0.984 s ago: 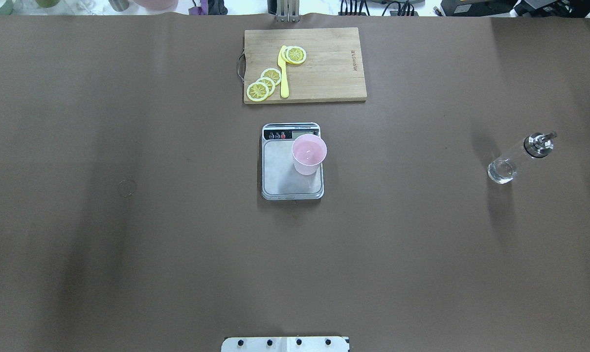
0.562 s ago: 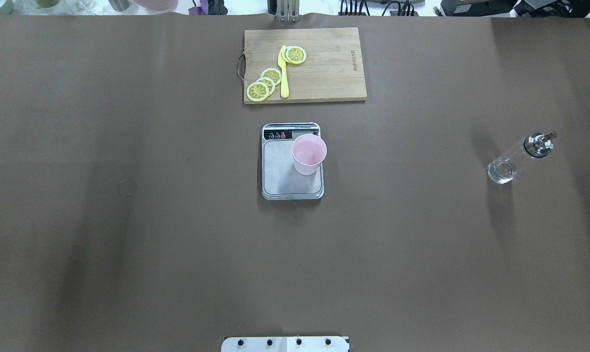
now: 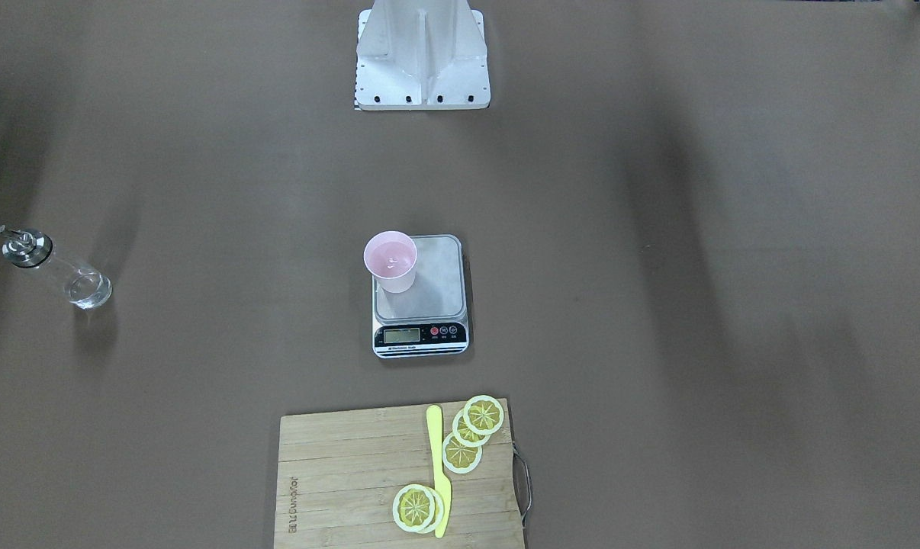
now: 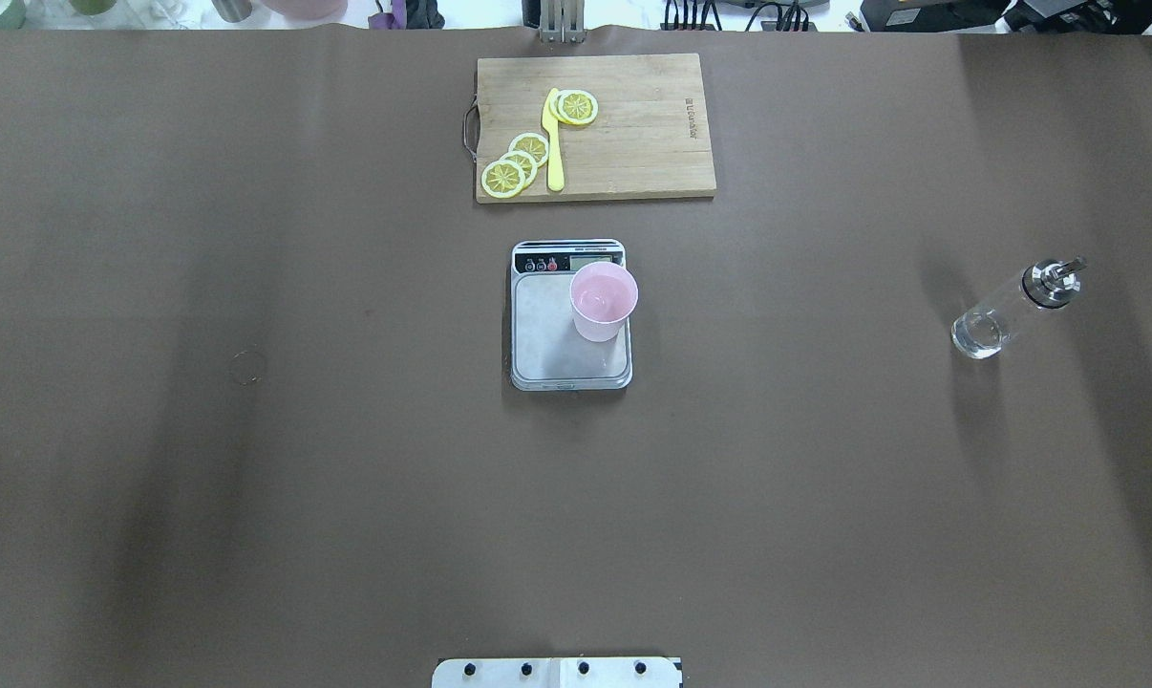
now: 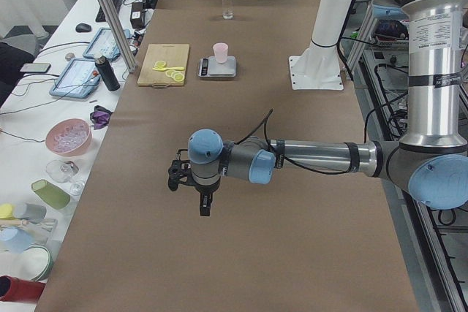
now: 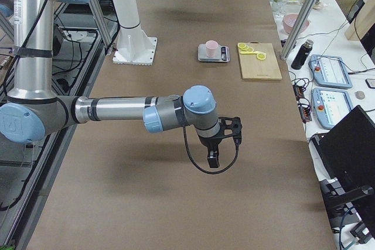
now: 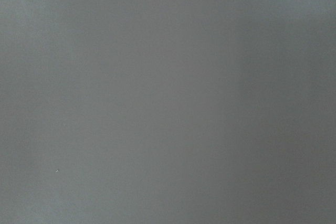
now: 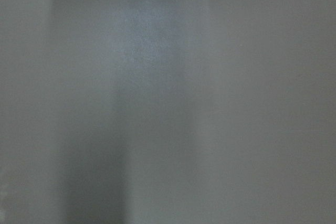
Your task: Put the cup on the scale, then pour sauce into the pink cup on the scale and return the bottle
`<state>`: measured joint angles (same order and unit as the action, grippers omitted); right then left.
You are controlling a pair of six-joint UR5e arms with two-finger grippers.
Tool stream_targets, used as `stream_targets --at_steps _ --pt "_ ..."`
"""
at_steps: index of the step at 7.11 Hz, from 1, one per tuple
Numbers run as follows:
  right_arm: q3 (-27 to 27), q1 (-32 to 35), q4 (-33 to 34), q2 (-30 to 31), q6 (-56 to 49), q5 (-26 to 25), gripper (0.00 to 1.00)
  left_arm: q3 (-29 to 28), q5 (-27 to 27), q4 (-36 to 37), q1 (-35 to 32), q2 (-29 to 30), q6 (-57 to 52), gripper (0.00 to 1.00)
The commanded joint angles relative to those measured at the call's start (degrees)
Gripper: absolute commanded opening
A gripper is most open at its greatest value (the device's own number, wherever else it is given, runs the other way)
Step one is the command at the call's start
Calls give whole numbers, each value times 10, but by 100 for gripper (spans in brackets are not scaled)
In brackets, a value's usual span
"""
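Just beyond the scale (image 4: 545,346) lies a cutting board (image 4: 645,136).

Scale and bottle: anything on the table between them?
Nothing. The overhead view shows only bare brown table cover between the scale and the bottle.

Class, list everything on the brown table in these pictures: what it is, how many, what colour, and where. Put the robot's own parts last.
cup: 1, pale pink, upright on the scale, on its right part near the display
scale: 1, silver-grey with a black strip, middle of the table
bottle: 1, clear glass with a metal cap, far on the robot's right
cutting board: 1, wooden, beyond the scale
lemon slices: 5, yellow, on the board
knife: 1, yellow, on the board among the slices
base plate: 1, white, robot's edge
left gripper: 1, black, over bare table
right gripper: 1, black, over bare table
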<state>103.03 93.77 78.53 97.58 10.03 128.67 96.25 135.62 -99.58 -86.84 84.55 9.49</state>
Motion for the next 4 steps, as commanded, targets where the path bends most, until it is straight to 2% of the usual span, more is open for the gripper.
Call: stream_targets --at_steps 1,2,3,4 --pt "48 3 7 52 -1 3 100 2 1 0 0 0 0 99" --pt "51 4 8 57 -1 8 100 2 1 0 0 0 0 99" --pt "37 0 43 22 1 9 100 2 1 0 0 0 0 99" --pt "22 1 109 -30 -4 10 100 2 0 1 0 -1 0 99"
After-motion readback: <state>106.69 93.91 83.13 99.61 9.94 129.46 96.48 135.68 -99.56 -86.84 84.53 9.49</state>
